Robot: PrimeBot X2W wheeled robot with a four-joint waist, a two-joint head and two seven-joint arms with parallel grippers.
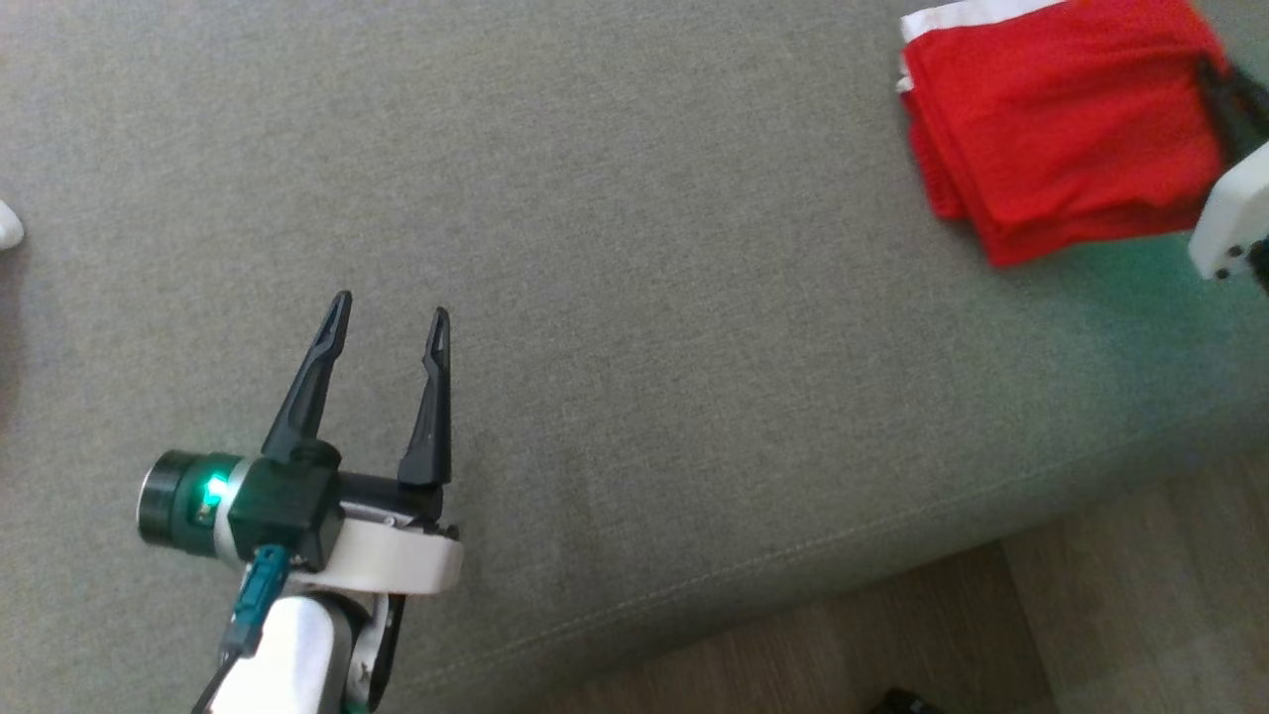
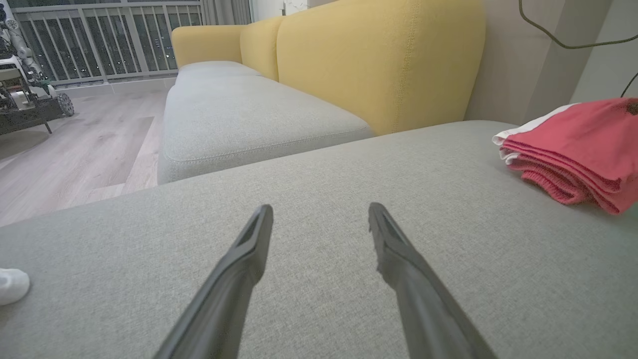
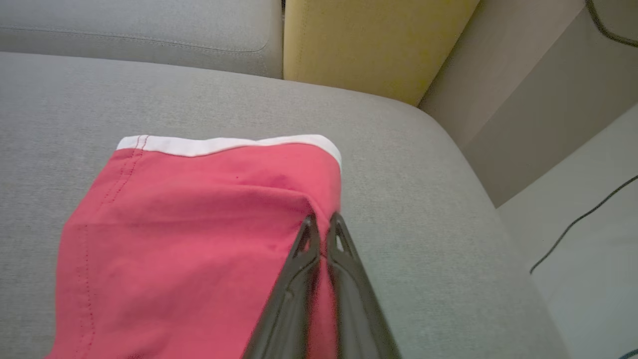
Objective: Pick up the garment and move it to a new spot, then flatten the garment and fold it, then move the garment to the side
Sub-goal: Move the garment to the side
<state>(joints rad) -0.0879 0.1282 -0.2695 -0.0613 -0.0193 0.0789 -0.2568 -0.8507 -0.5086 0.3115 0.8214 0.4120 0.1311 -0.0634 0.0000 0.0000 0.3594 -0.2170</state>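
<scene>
Head view: folded red shorts (image 1: 1061, 119) sit at the far right of the grey sofa cushion (image 1: 644, 248), white waistband (image 3: 224, 144) on the far side. Right jaws clenched on the stack's right edge, fabric puckering at the tips. I read that as the move-aside grip. Left jaws released, parked over bare cushion well apart, probably so nothing snags.

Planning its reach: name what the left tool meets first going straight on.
Probably the grey cushion just ahead of the left tool, though depth is unclear; the red garment lies well off to its right.
</scene>
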